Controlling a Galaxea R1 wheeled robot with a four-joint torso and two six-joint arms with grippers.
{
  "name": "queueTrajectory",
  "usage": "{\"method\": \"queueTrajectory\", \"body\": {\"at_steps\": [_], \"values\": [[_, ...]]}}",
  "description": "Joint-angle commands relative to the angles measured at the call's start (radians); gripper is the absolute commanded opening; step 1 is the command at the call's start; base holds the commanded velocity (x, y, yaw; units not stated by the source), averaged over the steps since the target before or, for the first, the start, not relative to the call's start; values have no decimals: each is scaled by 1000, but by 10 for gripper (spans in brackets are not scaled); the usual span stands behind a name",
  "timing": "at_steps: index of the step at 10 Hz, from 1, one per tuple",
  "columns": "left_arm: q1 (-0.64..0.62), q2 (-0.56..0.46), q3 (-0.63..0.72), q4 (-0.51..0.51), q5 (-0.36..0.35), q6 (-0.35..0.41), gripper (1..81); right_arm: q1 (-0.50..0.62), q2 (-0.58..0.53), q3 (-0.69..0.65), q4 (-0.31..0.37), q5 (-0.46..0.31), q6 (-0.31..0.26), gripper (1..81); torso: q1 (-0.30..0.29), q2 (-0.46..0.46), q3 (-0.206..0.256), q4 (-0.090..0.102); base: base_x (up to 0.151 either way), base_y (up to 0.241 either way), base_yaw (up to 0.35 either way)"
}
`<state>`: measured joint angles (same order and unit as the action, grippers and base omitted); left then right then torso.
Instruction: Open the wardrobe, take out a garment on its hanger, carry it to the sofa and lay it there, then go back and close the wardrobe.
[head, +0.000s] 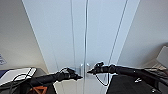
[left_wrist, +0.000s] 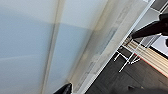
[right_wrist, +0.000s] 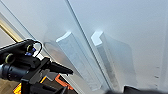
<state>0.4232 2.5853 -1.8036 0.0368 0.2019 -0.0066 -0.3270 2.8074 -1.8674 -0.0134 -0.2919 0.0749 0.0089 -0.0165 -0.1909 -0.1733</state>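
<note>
I stood square to the wardrobe (head: 82, 37), its two white panelled doors shut, the seam between them running straight down the middle. The two small white handles (head: 84, 67) sat side by side at that seam, one on each door.

My left gripper (head: 79, 77) reached toward the wardrobe from the left side and hung just below and beside the left-door handle, its dark tip close to the door's face; whether it touched, I could not tell. My right gripper (head: 89, 72) came from the other side, its tip just beside the right-door handle, near the seam. The two tips faced each other across the seam with the handles between and slightly above them.

In the right wrist view both handles (right_wrist: 82, 50) showed large against the wardrobe's white panels, and my left arm (right_wrist: 30, 67) with its black cable lay just beside the door. In the left wrist view the wardrobe's door panel (left_wrist: 37, 45) stood close, with dark floor (left_wrist: 112, 77) at the cabinet's foot.

I could not tell how either pair of jaws stood, wide or narrow.
</note>
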Motion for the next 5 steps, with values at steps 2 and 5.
{"method": "queueTrajectory", "body": {"at_steps": [2, 5], "values": [[-152, 53, -60, -9, -4, -4, 811, 163, 26, -51, -5, 30, 3, 811, 0, 0, 0, 0, 0, 0, 0], [-154, 102, -137, -6, -16, -4, 811, 176, 48, -114, -2, 30, 3, 811, 0, 0, 0, 0, 0, 0, 0]]}}
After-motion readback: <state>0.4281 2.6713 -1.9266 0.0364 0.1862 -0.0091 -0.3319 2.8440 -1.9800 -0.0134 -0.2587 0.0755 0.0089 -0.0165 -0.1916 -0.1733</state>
